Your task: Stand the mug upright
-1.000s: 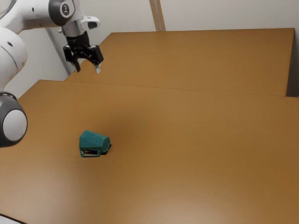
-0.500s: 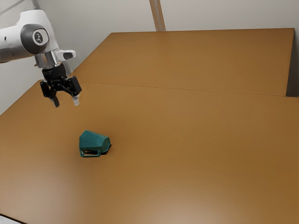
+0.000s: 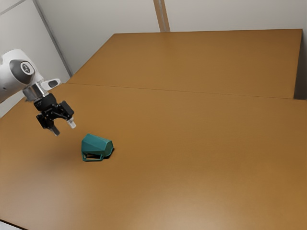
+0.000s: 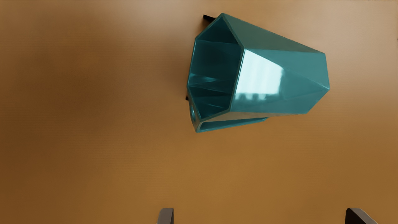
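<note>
The teal mug (image 3: 98, 144) is lying on its side on the brown table (image 3: 192, 143), its wider end pointing toward the exterior view's left and its narrower end pointing toward that view's right. The robot arm (image 3: 9, 79) is coming in from the exterior view's left and is angling downward, bringing the black gripper (image 3: 64, 128) near the mug, on the side of its wider end. The gripper is keeping its two fingers (image 4: 166, 216) spread wide from each other, and both are standing apart from the mug. In the exterior view, the gripper is hanging at a tilt, and one fingertip is looking pale while the other is looking dark. In the wrist view, the mug is lying out ahead of the fingertips, and its angular mouth (image 4: 214, 68) is showing the dark, faceted inside. The handle (image 4: 233, 124) is running along the low side of the mug, on the side facing the fingertips; whether it is touching the table is staying hard to tell. A bright reflection (image 4: 258, 76) is shining on one of the flat outer faces, close to the rim. Farther back in the exterior view, a thin dark line (image 3: 192, 91) is crossing the wooden surface, and pale walls (image 3: 230, 14) are rising behind it.
</note>
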Robot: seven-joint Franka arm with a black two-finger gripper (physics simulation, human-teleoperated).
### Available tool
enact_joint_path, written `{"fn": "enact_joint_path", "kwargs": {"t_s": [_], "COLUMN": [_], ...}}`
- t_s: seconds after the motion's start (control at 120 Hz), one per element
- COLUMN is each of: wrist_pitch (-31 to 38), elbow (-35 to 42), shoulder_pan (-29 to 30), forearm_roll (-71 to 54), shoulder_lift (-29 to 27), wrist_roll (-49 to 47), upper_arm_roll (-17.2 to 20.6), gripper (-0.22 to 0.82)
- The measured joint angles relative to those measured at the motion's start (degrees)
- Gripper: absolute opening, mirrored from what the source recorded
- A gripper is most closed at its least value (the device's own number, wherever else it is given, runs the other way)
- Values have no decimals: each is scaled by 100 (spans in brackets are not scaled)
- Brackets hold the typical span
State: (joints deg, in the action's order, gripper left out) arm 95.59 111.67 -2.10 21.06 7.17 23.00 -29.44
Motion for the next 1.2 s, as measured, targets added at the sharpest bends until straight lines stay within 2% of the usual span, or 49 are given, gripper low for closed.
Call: {"fn": "enact_joint_path", "kwargs": {"t_s": [0.242, 0.692, 1.2], "wrist_pitch": [189, 447, 141], "elbow": [170, 152, 254], "shoulder_pan": [180, 397, 401], "forearm_roll": [515, 1771, 2500], "shoulder_lift": [179, 973, 1020], "wrist_roll": [797, 2197, 3119], "upper_arm_roll": [-9, 4, 62], "gripper": [60, 60, 60]}}
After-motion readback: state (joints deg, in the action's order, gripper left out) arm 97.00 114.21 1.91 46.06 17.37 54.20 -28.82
